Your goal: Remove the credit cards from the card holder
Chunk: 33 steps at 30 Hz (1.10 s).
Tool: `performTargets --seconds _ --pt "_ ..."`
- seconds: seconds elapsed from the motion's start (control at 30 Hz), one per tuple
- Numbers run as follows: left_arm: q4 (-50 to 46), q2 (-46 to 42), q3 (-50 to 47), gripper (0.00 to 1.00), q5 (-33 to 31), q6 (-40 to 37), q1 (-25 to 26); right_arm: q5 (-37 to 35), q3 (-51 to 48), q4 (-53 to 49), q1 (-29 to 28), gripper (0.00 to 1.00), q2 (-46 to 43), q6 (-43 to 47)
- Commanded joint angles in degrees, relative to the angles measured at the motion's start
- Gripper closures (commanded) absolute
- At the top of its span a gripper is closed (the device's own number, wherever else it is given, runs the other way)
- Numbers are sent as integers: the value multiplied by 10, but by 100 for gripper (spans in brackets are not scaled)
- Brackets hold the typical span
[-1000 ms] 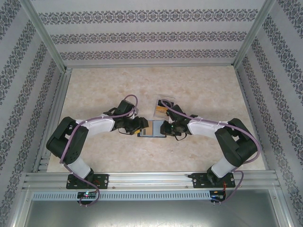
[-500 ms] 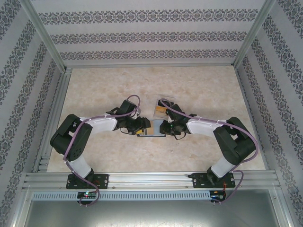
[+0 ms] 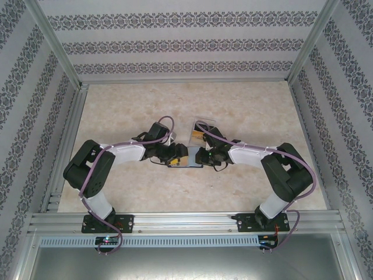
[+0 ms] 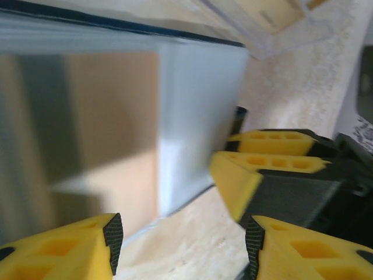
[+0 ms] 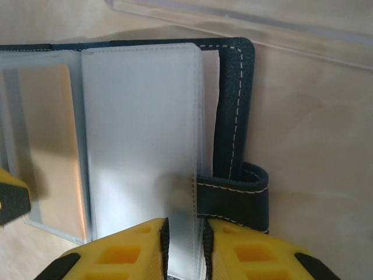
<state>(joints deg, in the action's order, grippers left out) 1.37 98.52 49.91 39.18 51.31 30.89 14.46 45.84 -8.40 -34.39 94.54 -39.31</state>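
Note:
The dark navy card holder [image 3: 187,159] lies open on the table between both arms. Its bluish-grey inner panel [image 5: 140,134] faces up, with the navy closing tab [image 5: 239,195] at its right. My right gripper [image 5: 185,233] is shut on that panel's near edge. A tan credit card [image 5: 49,140] sits inside the left clear sleeve, blurred in the left wrist view as the same tan card [image 4: 111,116]. My left gripper [image 4: 183,242] is part open above the holder's left part, and the right gripper's yellow fingers [image 4: 262,169] are close beside it.
A clear plastic box [image 3: 201,133] stands just behind the holder, its edge close to the holder's far side [image 5: 262,23]. The marble-patterned table [image 3: 128,111] has free room to the left, right and front. Patterned walls and aluminium rails enclose it.
My left arm has slid right toward the card holder, and its fingertips now reach over the holder's left part. The right gripper keeps its hold and has barely moved.

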Motion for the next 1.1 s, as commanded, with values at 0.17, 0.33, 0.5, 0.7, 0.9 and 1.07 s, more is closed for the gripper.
performTargets --seconds 0.17,0.33,0.5,0.7,0.9,1.07 --pt "34 -23 22 40 26 10 7 1 4 -6 -6 73 25 -7" --pt "-40 -39 30 39 -30 -23 2 1 3 -6 -6 73 25 -7" --pt "-117 -41 38 39 -87 -58 -7 1 1 -7 -6 73 24 -7" --pt "-130 -19 39 41 -95 -69 -7 3 1 -4 -8 71 6 -5" --pt "-123 1 30 52 -95 -66 -7 8 9 5 -13 71 -35 0" --pt "-117 16 24 62 -90 -62 -7 36 25 31 -20 75 -22 -19"
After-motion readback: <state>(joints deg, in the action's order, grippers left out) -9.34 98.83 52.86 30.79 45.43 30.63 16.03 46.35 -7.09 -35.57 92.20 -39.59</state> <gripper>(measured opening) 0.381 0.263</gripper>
